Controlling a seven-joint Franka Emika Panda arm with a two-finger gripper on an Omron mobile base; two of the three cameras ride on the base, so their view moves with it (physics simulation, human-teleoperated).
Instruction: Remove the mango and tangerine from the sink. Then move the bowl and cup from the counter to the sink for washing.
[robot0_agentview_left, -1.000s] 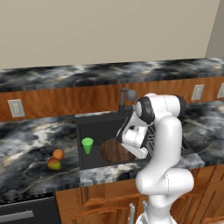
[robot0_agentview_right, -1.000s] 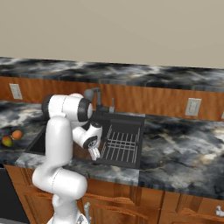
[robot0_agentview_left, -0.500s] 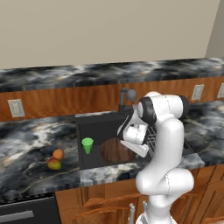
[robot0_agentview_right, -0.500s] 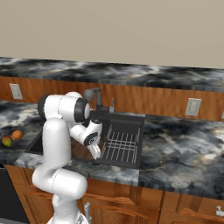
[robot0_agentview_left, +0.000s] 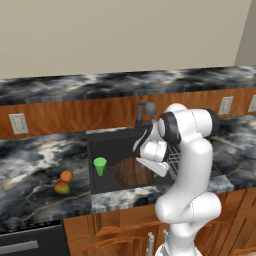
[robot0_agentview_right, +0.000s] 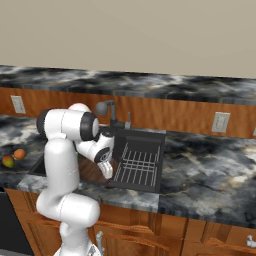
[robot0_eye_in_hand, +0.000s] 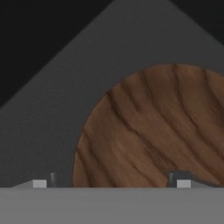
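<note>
The brown wooden bowl (robot0_agentview_left: 131, 172) lies on the floor of the dark sink (robot0_agentview_left: 111, 145), and the green cup (robot0_agentview_left: 100, 165) stands upright in the basin to its left. My gripper (robot0_agentview_left: 156, 169) hangs open just over the bowl's right side, holding nothing. In the hand view the bowl (robot0_eye_in_hand: 153, 131) lies close below the gripper (robot0_eye_in_hand: 111, 183), with one fingertip over the wood and the other over the sink floor (robot0_eye_in_hand: 61, 105). The mango (robot0_agentview_left: 61, 187) and the tangerine (robot0_agentview_left: 66, 176) rest side by side on the counter left of the sink. From the right, the gripper (robot0_agentview_right: 106, 172) points down into the sink (robot0_agentview_right: 146, 137).
A wire rack (robot0_agentview_right: 137, 162) fills the sink's right side, and a dark faucet (robot0_agentview_left: 145, 109) stands behind the basin. Marbled counter (robot0_agentview_left: 30, 165) runs on both sides. Wall outlets (robot0_agentview_left: 18, 123) sit on the wooden backsplash. My own arm hides part of the rack in the left base view.
My hand has lifted a little above the bowl, jaws still wide. The bowl, cup and both fruits have stayed put.
</note>
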